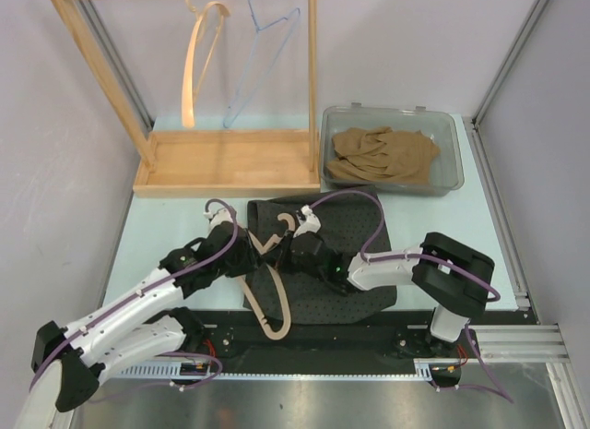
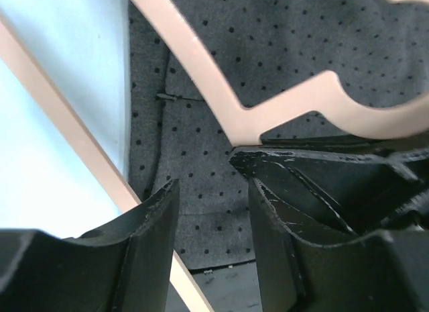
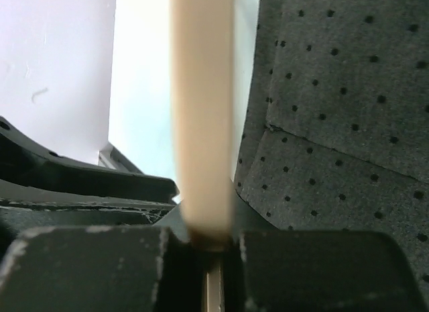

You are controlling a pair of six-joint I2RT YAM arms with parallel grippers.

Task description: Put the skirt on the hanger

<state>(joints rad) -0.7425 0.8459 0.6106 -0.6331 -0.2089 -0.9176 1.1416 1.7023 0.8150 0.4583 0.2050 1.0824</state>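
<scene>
A dark grey dotted skirt [image 1: 355, 254] lies flat on the table in front of the arms. A beige wooden hanger [image 1: 267, 304] is held up above its left part, hook toward the back. My right gripper [image 1: 293, 249] is shut on the hanger near its neck; in the right wrist view the beige bar [image 3: 201, 111] runs up from between the shut jaws [image 3: 204, 238], with the skirt [image 3: 335, 90] to the right. My left gripper [image 1: 253, 252] is open just left of it, over the skirt edge [image 2: 201, 144], beside the hanger [image 2: 288, 100], holding nothing [image 2: 211, 191].
A wooden rack [image 1: 226, 166] stands at the back left with a wooden hanger [image 1: 198, 60] and a blue wire hanger [image 1: 263, 51] hung on it. A clear bin [image 1: 452, 148] with tan clothes [image 1: 383, 157] sits at the back right.
</scene>
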